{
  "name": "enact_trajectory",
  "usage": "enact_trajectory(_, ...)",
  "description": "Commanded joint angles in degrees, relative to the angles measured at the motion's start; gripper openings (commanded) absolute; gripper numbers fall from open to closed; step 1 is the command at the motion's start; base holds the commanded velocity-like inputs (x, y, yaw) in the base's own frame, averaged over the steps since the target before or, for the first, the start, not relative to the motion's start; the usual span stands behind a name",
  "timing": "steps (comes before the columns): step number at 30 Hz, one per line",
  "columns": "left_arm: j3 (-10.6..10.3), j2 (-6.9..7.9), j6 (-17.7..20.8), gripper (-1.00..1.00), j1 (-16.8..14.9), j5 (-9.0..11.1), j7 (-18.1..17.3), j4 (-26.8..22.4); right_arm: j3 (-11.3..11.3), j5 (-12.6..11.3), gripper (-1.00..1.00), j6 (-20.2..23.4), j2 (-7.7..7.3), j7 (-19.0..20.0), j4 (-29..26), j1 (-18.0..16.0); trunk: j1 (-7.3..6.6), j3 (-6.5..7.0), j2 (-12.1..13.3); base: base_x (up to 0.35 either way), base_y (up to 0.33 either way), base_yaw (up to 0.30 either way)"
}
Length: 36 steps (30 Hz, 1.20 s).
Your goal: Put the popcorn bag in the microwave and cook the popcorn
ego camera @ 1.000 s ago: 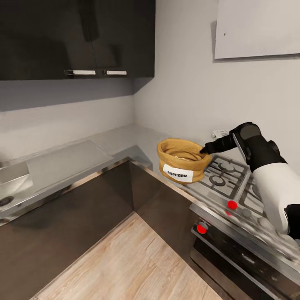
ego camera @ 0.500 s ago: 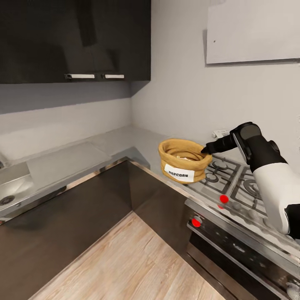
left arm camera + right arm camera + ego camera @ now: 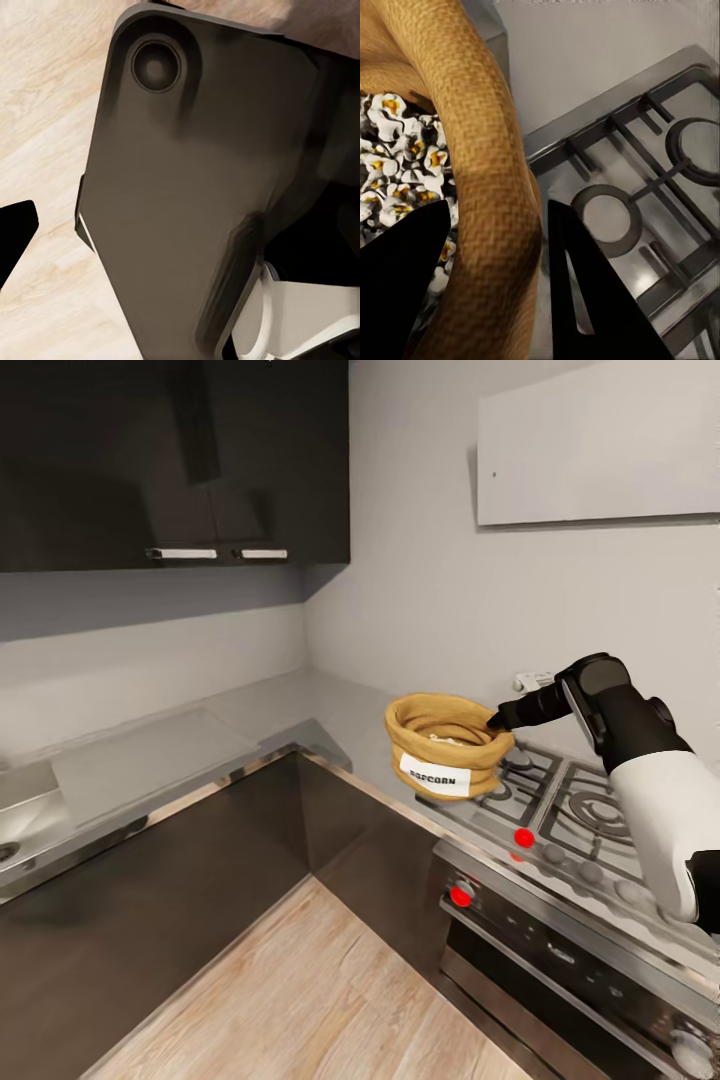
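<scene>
The popcorn bag [image 3: 446, 746] hangs from the right pincer [image 3: 495, 721], clamped on its rim (above steel hob [image 3: 560, 810], grey countertop [image 3: 300, 705] beyond).

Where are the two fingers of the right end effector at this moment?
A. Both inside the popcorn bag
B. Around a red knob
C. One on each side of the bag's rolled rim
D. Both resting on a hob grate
C: in the right wrist view the right end effector has one finger over the popcorn, the other outside the popcorn bag rim, above the hob.

The popcorn bag [image 3: 445, 745] hides its base, and the hob [image 3: 590, 830] runs off frame.
</scene>
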Motion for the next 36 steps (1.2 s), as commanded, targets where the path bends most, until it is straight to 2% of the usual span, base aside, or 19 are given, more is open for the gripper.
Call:
enact_trajectory(1,0.1,-0.02,-0.1,1.0,0.0,0.1,0.1,0.0,0.2,0.6,-1.0,0.1,-0.04,0.5,-0.1,-0.1,0.01,0.02,0.0,0.0,0.0,-0.084)
enact_trajectory(24,0.0,-0.01,-0.2,1.0,0.0,0.0,0.1,0.0,0.4,0.6,-1.0,0.1,0.22,0.4,-0.1,-0.1,0.01,2.02,0.0,0.0,0.0,-0.069)
enact_trajectory(36,0.0,-0.03,-0.2,1.0,0.0,-0.1,0.2,0.0,0.1,0.2,-1.0,0.1,0.63,1.1,0.0,-0.1,0.01,2.11,0.0,0.0,0.0,0.0)
